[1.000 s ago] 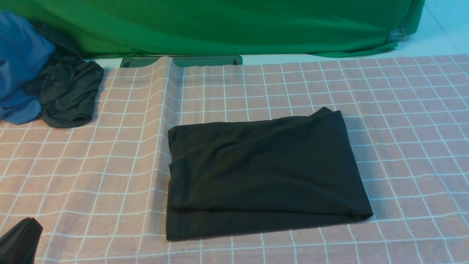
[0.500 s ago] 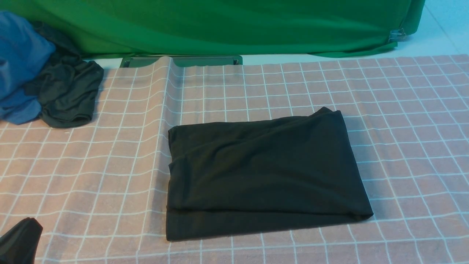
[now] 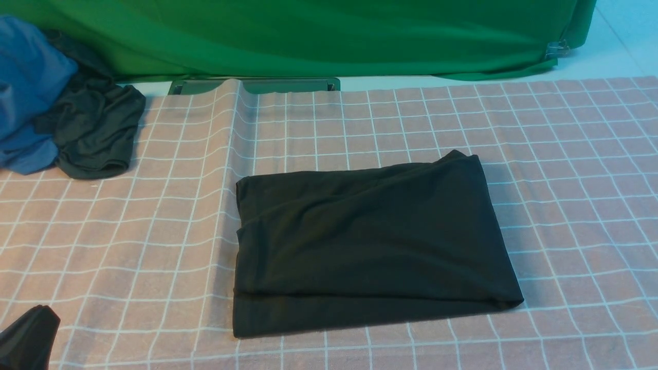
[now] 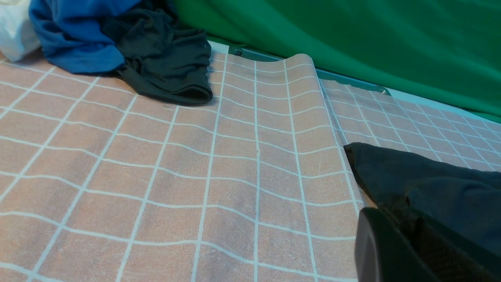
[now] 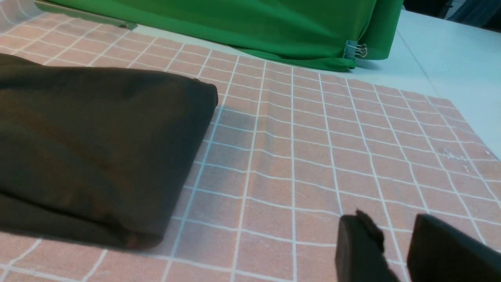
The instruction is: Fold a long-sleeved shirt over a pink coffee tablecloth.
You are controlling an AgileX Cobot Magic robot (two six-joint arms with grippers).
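Long-sleeved shirt (image 3: 370, 244) lies folded into a flat black rectangle, roughly centred on the pink coffee tablecloth (image 3: 154, 246), layered edges stacked along its near side. No chest print visible on the upper face.

Right wrist view alone shows the shirt's right-hand fold (image 5: 94, 156) as a thick rounded edge, and the right tool (image 5: 395, 250) low over bare cloth, well apart from that edge; its two dark fingers (image 5: 358, 246) stand with a clear gap between them, nothing held. This tool is out of the front view.

Left wrist view shows the shirt's left corner (image 4: 430, 188) near the left tool (image 4: 407, 250), whose jaws are closed and empty. Front view catches only a dark sliver of that tool (image 3: 25, 336) at the near left, well apart from the shirt.

A raised ridge (image 3: 231, 154) in the cloth runs beside the shirt's left edge. Far left: a dark grey garment (image 3: 95, 133) against a blue garment (image 3: 28, 103). A green cloth (image 3: 308, 36) hangs behind; a binder clip (image 5: 355, 50) shows on it.
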